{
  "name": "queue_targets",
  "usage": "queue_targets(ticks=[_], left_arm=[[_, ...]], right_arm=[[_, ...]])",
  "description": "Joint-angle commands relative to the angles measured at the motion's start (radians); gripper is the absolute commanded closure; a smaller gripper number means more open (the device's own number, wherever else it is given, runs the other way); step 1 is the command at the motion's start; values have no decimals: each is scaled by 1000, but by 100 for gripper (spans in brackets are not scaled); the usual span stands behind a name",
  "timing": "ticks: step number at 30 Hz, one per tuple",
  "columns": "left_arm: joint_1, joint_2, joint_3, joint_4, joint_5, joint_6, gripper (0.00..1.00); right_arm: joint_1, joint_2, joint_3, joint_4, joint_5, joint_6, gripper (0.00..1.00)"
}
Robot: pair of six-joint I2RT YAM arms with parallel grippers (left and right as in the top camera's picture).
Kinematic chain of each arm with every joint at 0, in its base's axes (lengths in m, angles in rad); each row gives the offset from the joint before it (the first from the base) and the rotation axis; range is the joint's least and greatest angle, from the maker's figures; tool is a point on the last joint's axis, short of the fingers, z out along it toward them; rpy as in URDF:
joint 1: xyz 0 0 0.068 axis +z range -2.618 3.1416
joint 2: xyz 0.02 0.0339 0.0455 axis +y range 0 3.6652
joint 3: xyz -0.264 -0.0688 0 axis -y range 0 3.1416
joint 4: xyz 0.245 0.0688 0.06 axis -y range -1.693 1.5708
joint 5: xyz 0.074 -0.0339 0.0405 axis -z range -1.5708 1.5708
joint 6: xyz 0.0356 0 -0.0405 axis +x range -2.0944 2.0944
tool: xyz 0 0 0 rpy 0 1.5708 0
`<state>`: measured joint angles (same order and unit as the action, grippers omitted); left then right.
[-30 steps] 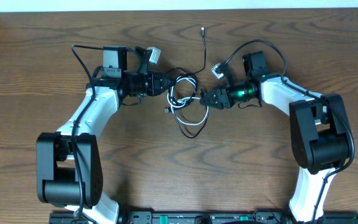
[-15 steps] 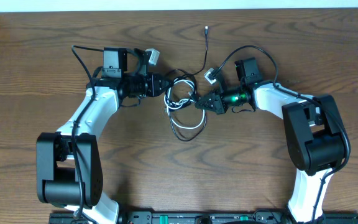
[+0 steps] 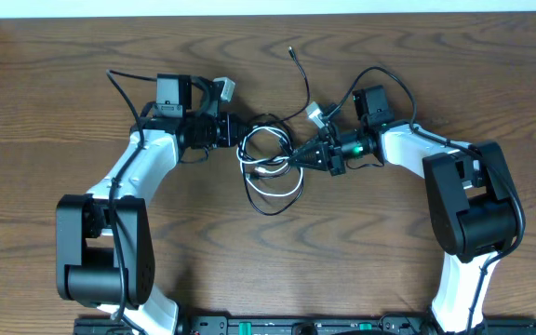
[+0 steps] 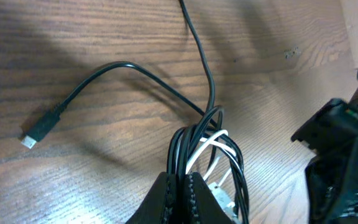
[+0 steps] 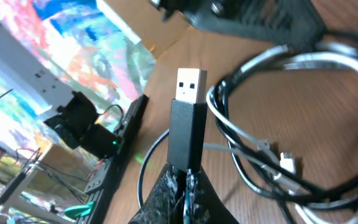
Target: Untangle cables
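Brown wood grain runs the whole width of the table. In the middle of it, between the two arms, lies the tangle of cables: several thin black loops with one white cord threaded through them.

The left gripper sits at the left edge of the tangle with its fingers pressed together. From its wrist camera, a bunch of black strands and the white cord come straight out from between the closed fingertips, so it is clamped on the bundle itself.

The right gripper is at the right edge of the tangle, close to the other one. Its jaws are closed on a black USB plug, which stands up out of the fingertips with its metal end pointing away from the gripper. The loops lie just past that plug, some of them beside it.

The widest loop sags toward the near side of the table. One black lead leaves the tangle and runs toward the far side, ending in a small plug well apart from the loops. The left wrist camera also shows a black lead curving off across the wood to a small connector lying flat. I cannot tell whether that is the same end.
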<state>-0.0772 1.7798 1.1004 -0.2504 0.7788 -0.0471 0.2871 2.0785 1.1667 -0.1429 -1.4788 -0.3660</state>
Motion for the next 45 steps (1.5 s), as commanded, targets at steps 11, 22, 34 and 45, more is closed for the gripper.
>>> queue_targets(ticks=[11, 22, 34, 45], left_arm=[[4, 16, -71, -2, -66, 17, 92], [4, 16, -71, 26, -144, 13, 93], [14, 16, -70, 314, 151, -299, 93], [20, 16, -70, 505, 415, -344, 92]], right_arm=[[-32, -100, -3, 213, -84, 186, 99], [-92, -100, -4, -86, 249, 299, 99], [-38, -100, -4, -418, 552, 310, 99], [78, -100, -4, -373, 673, 484, 99]])
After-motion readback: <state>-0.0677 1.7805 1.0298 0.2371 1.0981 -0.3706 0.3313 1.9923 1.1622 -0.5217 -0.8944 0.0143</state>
